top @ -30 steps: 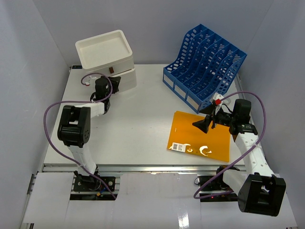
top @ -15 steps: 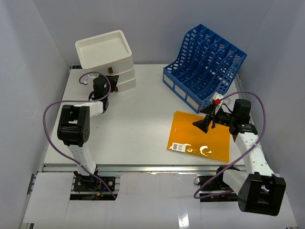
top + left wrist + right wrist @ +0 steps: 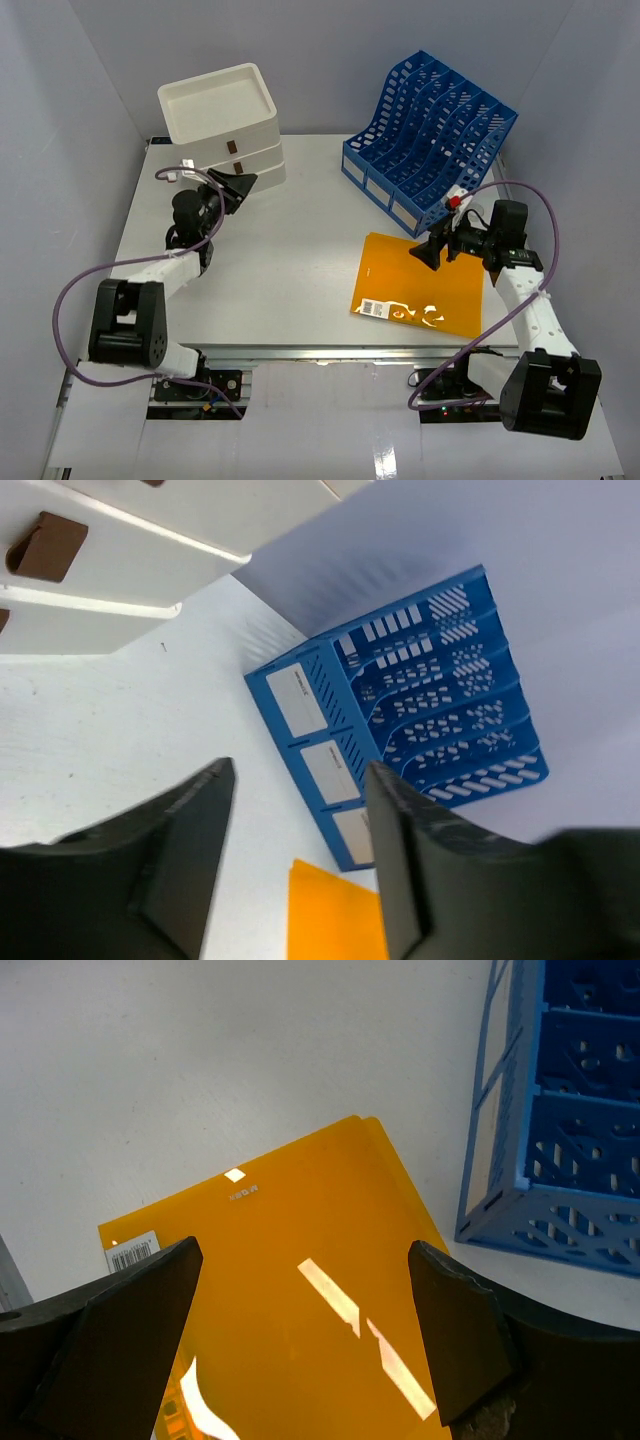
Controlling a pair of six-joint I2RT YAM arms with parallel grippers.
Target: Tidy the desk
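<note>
The desk (image 3: 290, 260) is a white tabletop with a metal rail along its front. My left gripper (image 3: 238, 187) is open and empty, held just in front of the white three-drawer box (image 3: 225, 125). In the left wrist view the gripper (image 3: 300, 860) looks across the desk toward the blue file rack (image 3: 420, 710). My right gripper (image 3: 432, 250) is open and empty, hovering over the far part of an orange folder (image 3: 420, 285) that lies flat. In the right wrist view the folder (image 3: 300, 1260) fills the space between the fingers (image 3: 120, 1330).
The blue slotted file rack (image 3: 430, 140) stands at the back right, close to the folder's far corner and to my right arm. The drawer box's brown handles (image 3: 45, 548) face the desk. The folder carries a barcode label (image 3: 373, 307) near the front rail.
My left arm has drawn back from the drawer box toward the near left, and its gripper now points right. My right gripper has shifted slightly toward the rack.
</note>
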